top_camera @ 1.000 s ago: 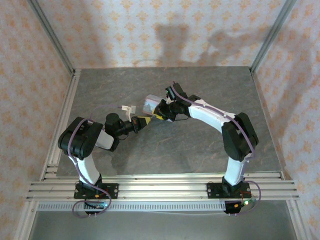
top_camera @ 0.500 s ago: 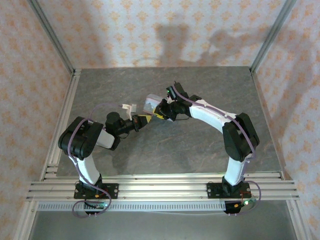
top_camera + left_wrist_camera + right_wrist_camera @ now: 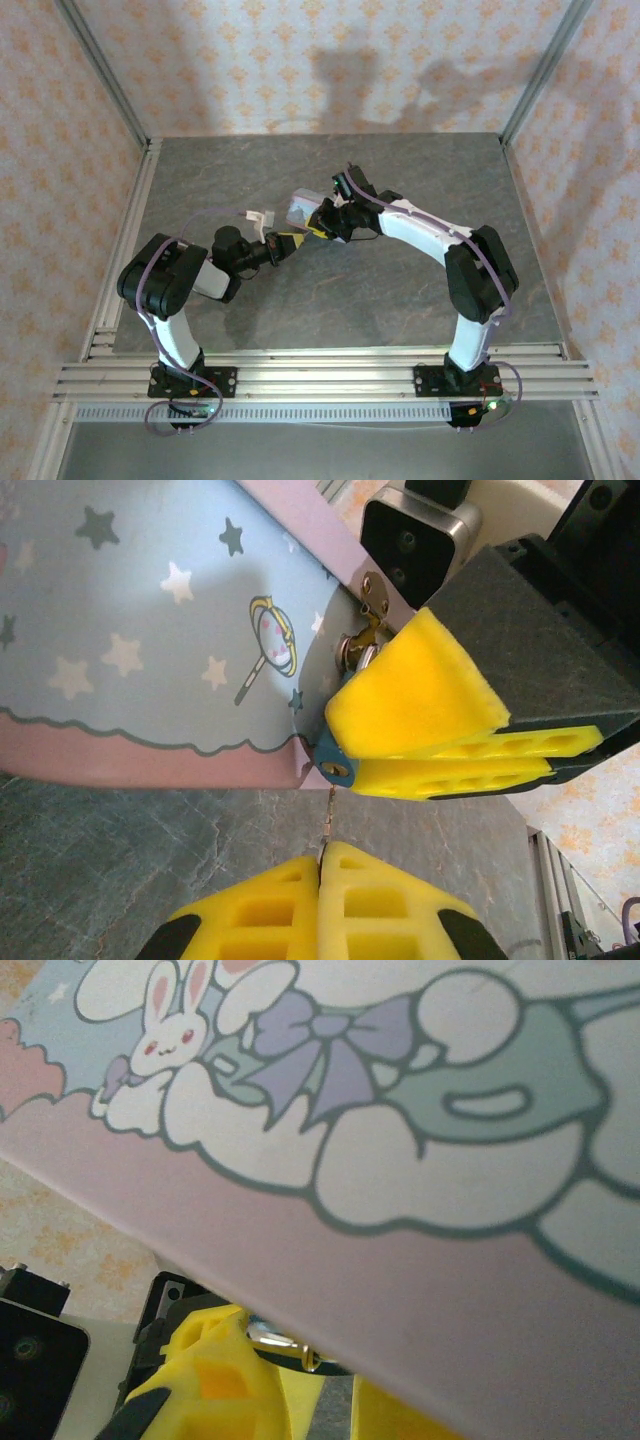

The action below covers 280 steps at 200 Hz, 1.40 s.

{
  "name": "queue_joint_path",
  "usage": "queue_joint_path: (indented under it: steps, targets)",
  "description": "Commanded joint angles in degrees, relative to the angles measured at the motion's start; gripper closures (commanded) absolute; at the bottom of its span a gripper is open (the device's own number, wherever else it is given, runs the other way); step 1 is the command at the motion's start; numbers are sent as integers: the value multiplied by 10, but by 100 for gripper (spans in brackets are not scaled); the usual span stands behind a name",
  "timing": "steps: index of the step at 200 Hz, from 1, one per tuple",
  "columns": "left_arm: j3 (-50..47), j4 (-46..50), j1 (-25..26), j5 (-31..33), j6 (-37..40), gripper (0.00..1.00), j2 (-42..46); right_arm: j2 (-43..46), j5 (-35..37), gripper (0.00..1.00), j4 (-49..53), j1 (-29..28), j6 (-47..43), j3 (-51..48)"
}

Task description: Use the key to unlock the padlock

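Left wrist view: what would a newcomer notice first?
The pastel star-printed tin spans the upper left. At its lower right corner the right gripper clamps the small teal padlock. Just below, the left gripper pinches the thin key, tip pointing up at the padlock.

The tin (image 3: 150,630) looks glossy, key (image 3: 327,825) metallic, table (image 3: 120,860) matt.

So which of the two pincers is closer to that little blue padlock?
Right. The right pincer is clamped on the padlock, by the edge of the tin. The left pincer sits a little short of it, shut on the key, which points at the lock.
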State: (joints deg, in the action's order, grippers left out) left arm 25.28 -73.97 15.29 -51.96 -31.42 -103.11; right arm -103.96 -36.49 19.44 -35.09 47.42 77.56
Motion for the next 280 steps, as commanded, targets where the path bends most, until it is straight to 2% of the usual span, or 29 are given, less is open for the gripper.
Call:
queue_joint_path:
  steps: [1,85,280]
  targets:
    - [-5,-21,2,6,13,100,7,27,-8,100,-27,-1,-1,-4]
    - [-7,-21,-3,7,12,100,26,28,-9,100,-29,0,-1,-7]
    - [2,-21,-7,13,12,100,10,33,-17,100,-44,0,12,-15]
